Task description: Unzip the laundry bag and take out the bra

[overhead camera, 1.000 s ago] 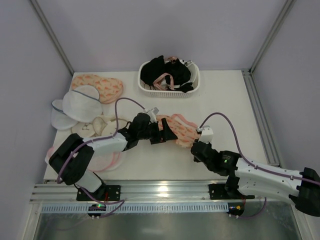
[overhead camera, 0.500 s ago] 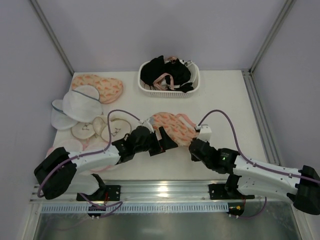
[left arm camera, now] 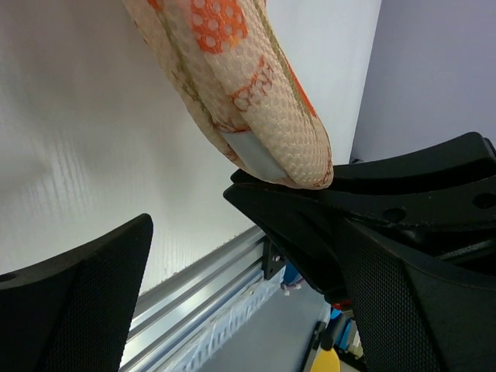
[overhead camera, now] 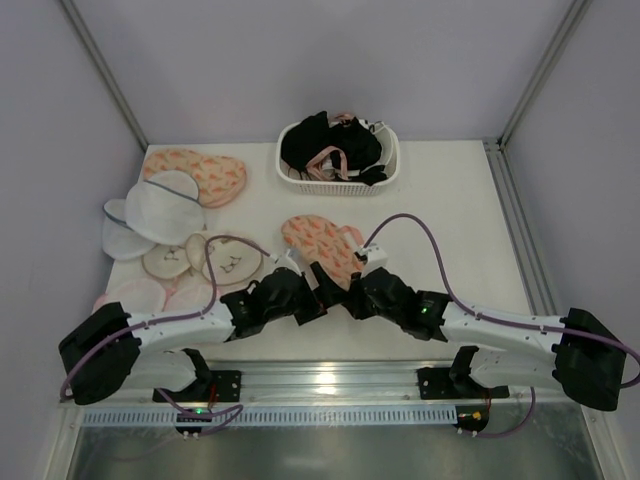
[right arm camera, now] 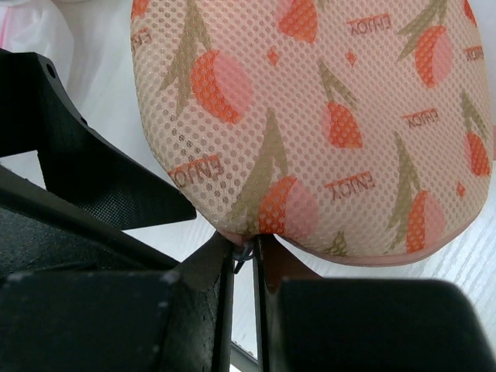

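The peach laundry bag [overhead camera: 318,243] with orange print lies zipped shut at the middle of the table. In the right wrist view the laundry bag [right arm camera: 325,132] fills the top, and my right gripper [right arm camera: 246,252] is shut on the small metal zip pull at the near end of its pink rim. From the top, the right gripper [overhead camera: 350,290] meets the bag's near end. My left gripper [overhead camera: 320,287] stands wide open just left of it, touching nothing. In the left wrist view the bag's end [left arm camera: 256,101] hangs above that gripper's parted fingers [left arm camera: 70,302]. The bra is hidden.
A second peach bag [overhead camera: 195,172] lies at the back left, beside white mesh bags [overhead camera: 155,210] and cream round bags [overhead camera: 215,262]. A white basket [overhead camera: 385,175] of black garments stands at the back centre. The metal rail [overhead camera: 330,380] runs along the near edge.
My left gripper opened a little wider and drew back towards the near edge. The right gripper, still shut, moved left, and the bag shifted left with it.
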`<state>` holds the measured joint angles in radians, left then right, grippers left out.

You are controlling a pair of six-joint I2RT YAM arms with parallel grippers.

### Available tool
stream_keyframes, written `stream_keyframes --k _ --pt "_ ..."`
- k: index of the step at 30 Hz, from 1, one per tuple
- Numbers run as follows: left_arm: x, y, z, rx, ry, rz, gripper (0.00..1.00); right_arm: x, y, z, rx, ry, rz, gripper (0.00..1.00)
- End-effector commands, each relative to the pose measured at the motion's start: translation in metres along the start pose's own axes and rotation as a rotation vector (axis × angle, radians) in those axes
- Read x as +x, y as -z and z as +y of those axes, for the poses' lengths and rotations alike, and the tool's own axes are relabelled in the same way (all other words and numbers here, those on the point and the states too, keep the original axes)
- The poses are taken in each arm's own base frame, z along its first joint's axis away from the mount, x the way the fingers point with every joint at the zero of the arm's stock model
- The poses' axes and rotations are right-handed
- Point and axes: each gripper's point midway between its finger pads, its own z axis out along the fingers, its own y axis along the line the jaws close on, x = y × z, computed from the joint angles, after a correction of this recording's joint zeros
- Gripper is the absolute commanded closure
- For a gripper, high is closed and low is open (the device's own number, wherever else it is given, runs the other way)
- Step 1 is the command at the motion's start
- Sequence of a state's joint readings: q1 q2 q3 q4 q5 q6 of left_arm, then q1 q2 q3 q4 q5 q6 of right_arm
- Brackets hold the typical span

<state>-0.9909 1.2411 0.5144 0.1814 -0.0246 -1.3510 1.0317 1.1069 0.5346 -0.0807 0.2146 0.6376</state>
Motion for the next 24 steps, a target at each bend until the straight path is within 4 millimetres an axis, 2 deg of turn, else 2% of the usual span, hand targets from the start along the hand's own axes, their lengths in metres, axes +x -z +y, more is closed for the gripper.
stream_keyframes --k 1,3,4,5,7,11,13,15,16,18,20,21,24 --pt "-0.039 0.007 -0.016 0.039 0.062 -0.196 0.01 -0.011 0.004 0.032 -0.145 0.055 -0.025 0.96" --pt "-0.056 0.019 -0.018 0.047 0.097 -0.286 0.01 -0.002 0.005 0.02 -0.102 0.065 -0.004 0.96" --pt "-0.06 0.022 -0.01 0.026 0.103 -0.314 0.01 -0.003 0.007 0.017 -0.097 0.065 -0.011 0.96" --pt "-0.066 0.031 -0.015 0.046 0.114 -0.344 0.0 -0.001 0.008 0.015 -0.094 0.064 -0.011 0.96" --pt "-0.074 0.038 -0.01 0.037 0.146 -0.395 0.01 0.002 0.01 0.012 -0.094 0.066 -0.011 0.96" --pt "-0.08 0.047 -0.011 0.075 0.194 -0.433 0.01 0.005 0.011 0.009 -0.091 0.068 -0.01 0.96" --pt "-0.075 0.042 -0.013 0.068 0.198 -0.4 0.01 0.004 0.011 0.01 -0.096 0.068 -0.014 0.96" --pt "-0.071 0.036 -0.025 0.091 0.199 -0.362 0.01 0.002 0.011 0.012 -0.103 0.065 -0.02 0.96" --pt "-0.065 0.028 -0.024 0.078 0.204 -0.33 0.01 0.0 0.011 0.013 -0.105 0.066 -0.026 0.96" --pt "-0.056 0.021 -0.039 0.115 0.215 -0.273 0.01 -0.004 0.01 0.016 -0.108 0.065 -0.036 0.96" --pt "-0.047 0.011 -0.039 0.103 0.22 -0.239 0.01 -0.009 0.01 0.018 -0.11 0.064 -0.052 0.96" --pt "-0.047 0.009 -0.044 0.117 0.223 -0.235 0.0 -0.01 0.01 0.018 -0.112 0.066 -0.054 0.96" --pt "-0.046 0.002 -0.041 0.104 0.233 -0.242 0.01 -0.014 0.009 0.025 -0.14 0.067 -0.071 0.96"
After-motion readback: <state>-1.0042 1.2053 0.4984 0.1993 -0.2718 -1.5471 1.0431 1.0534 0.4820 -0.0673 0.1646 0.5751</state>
